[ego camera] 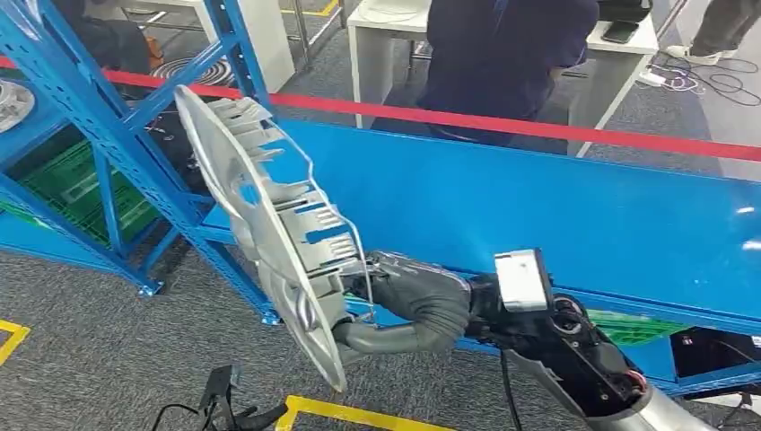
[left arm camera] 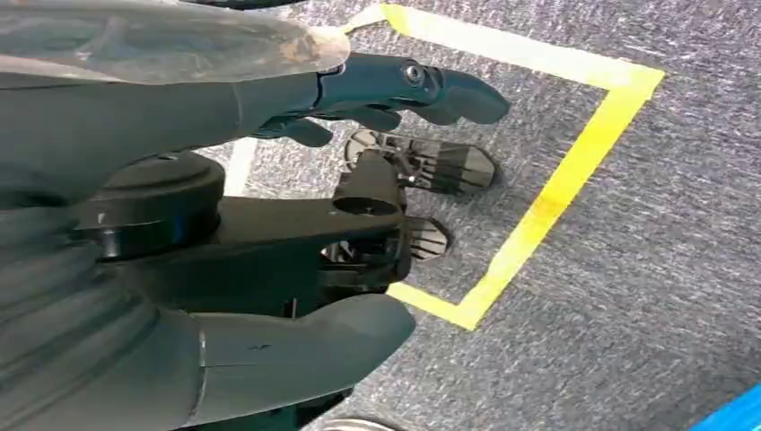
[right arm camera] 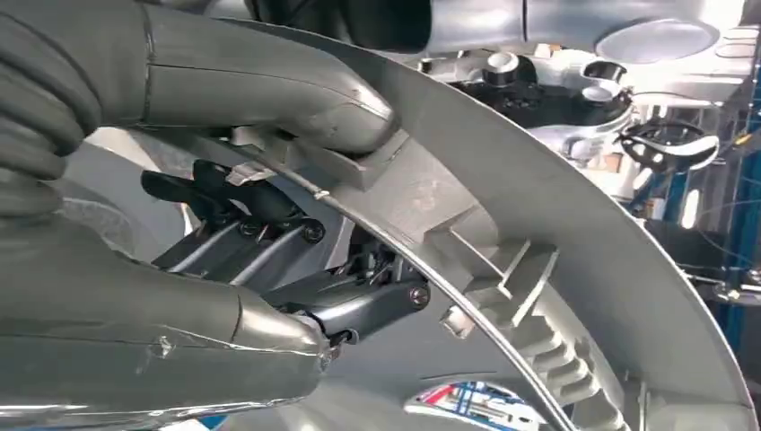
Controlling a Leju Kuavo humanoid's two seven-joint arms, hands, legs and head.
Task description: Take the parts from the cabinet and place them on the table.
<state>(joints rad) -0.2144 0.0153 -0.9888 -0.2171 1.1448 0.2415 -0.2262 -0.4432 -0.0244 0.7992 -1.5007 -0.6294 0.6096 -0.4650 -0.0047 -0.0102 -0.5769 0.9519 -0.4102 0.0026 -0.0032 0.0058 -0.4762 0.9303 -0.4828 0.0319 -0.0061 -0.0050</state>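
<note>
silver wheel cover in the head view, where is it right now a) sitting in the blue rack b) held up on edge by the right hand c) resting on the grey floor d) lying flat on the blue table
b: the right hand grips the silver wheel cover by its rim, holding it on edge in front of the blue table.

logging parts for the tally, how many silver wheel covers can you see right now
2: one wheel cover held on edge by the right hand; a second lies on the blue rack's shelf, cut off by the frame. More may be hidden.

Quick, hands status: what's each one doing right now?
Right hand: grips the silver wheel cover by its rim.
Left hand: holds nothing; fingers apart, open.
</note>
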